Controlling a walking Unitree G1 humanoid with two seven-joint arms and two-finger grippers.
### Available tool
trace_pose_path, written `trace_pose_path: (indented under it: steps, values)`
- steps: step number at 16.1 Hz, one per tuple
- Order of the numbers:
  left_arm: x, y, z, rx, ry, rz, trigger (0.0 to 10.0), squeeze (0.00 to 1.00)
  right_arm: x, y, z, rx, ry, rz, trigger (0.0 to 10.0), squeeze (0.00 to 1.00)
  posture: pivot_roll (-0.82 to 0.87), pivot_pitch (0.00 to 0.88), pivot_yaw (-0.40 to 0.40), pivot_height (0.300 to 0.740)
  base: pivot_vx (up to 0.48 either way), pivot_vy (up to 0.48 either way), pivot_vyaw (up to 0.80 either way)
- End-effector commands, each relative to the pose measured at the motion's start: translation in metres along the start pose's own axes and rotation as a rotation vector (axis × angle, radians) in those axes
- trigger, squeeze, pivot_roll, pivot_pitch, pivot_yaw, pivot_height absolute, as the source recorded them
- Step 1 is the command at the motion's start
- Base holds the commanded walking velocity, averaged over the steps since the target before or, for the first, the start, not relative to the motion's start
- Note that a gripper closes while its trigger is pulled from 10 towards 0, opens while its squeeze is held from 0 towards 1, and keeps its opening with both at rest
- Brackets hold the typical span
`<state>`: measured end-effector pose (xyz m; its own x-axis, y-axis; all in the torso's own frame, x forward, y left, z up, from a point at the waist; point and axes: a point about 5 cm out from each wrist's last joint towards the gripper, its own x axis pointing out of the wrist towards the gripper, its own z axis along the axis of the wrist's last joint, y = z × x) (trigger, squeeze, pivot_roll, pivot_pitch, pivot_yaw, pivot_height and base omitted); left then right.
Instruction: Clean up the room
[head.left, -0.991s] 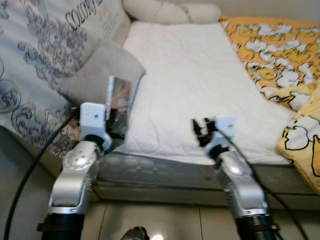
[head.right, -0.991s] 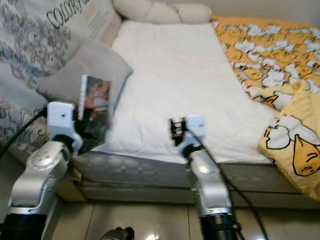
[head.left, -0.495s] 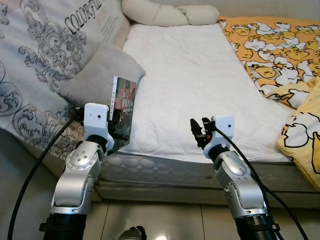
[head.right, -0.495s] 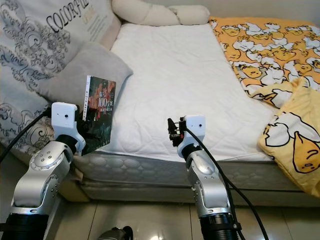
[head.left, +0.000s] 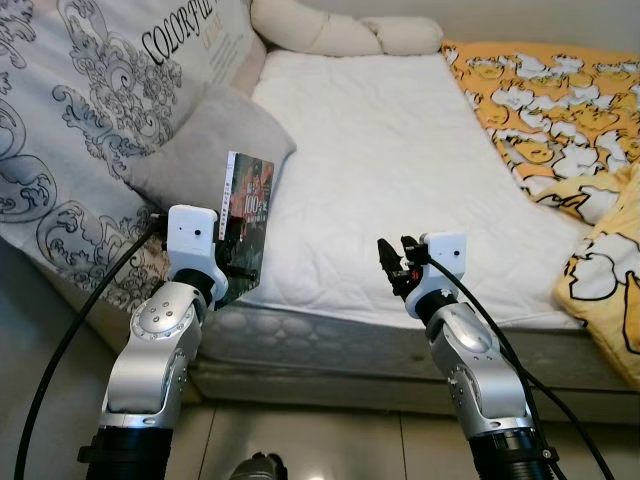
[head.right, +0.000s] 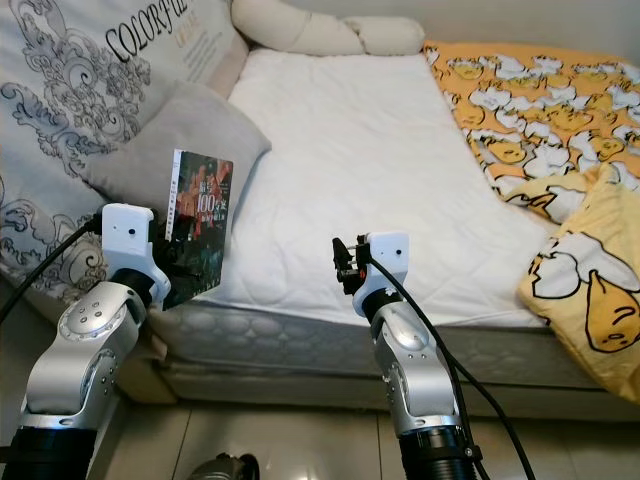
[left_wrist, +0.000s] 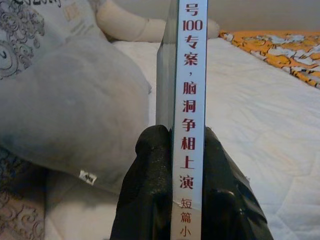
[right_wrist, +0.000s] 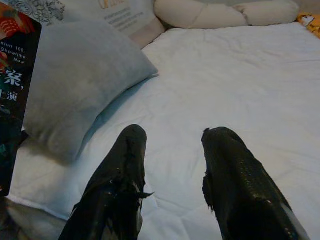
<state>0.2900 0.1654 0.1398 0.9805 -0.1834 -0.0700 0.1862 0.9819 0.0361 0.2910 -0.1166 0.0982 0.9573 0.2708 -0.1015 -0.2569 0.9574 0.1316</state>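
A dark book (head.left: 244, 222) with red and white Chinese lettering stands upright in my left gripper (head.left: 232, 268), which is shut on its lower edge. It hangs over the near left corner of the white mattress (head.left: 400, 170), beside a grey pillow (head.left: 205, 145). In the left wrist view the two black fingers (left_wrist: 150, 190) clamp the book's white spine (left_wrist: 189, 115). My right gripper (head.left: 393, 268) hovers open at the mattress's front edge, with nothing between its fingers (right_wrist: 120, 180).
A large patterned cushion (head.left: 90, 110) leans at the left. A cream bolster (head.left: 340, 35) lies at the head of the bed. A yellow and orange cartoon blanket (head.left: 570, 130) covers the right side and spills over the edge. Tiled floor (head.left: 320, 445) lies below.
The view has steadied and shifted a little. The book has risen slightly in my left gripper and stands clearer; my right gripper holds about the same place.
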Motion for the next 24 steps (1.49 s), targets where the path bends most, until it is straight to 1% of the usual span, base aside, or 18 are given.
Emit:
trace_pose_path:
  steps: [1, 6, 14, 16, 18, 24]
  values:
    - [0.0029, -0.0009, 0.0138, 0.01, -0.064, -0.014, 10.0, 0.0, 0.0024, 0.0011, 0.0029, -0.012, -0.011, 0.007, 10.0, 0.0, 0.02, 0.0, -0.006, 0.74, 0.262, 0.0, 0.0]
    - [0.0058, -0.0046, 0.0134, 0.008, -0.062, -0.037, 10.0, 0.0, -0.0004, -0.0027, 0.0025, -0.011, -0.015, -0.011, 10.0, 0.0, 0.0, 0.0, 0.01, 0.74, 0.26, 0.0, 0.0]
    - [0.0055, -0.0061, 0.0132, 0.008, -0.063, -0.043, 10.0, 0.0, 0.0005, -0.0014, 0.0028, -0.035, -0.013, 0.001, 10.0, 0.0, 0.01, 0.0, 0.005, 0.74, 0.273, 0.0, 0.0]
    - [0.005, -0.0065, 0.013, 0.006, -0.061, -0.047, 10.0, 0.0, 0.0001, -0.0012, 0.0018, -0.031, -0.01, -0.002, 10.0, 0.0, 0.01, 0.0, 0.005, 0.74, 0.296, 0.0, 0.43]
    - [0.0044, -0.0062, 0.0124, 0.006, -0.059, -0.047, 10.0, 0.0, -0.0011, -0.0035, 0.0002, 0.017, -0.012, -0.034, 10.0, 0.0, 0.01, 0.0, 0.004, 0.74, 0.296, 0.0, 0.0]
    - [0.0044, -0.0074, 0.0121, 0.007, -0.056, -0.058, 10.0, 0.0, -0.0016, -0.0045, 0.0012, 0.018, -0.017, -0.032, 10.0, 0.0, 0.01, 0.0, 0.008, 0.74, 0.321, 0.0, 0.0]
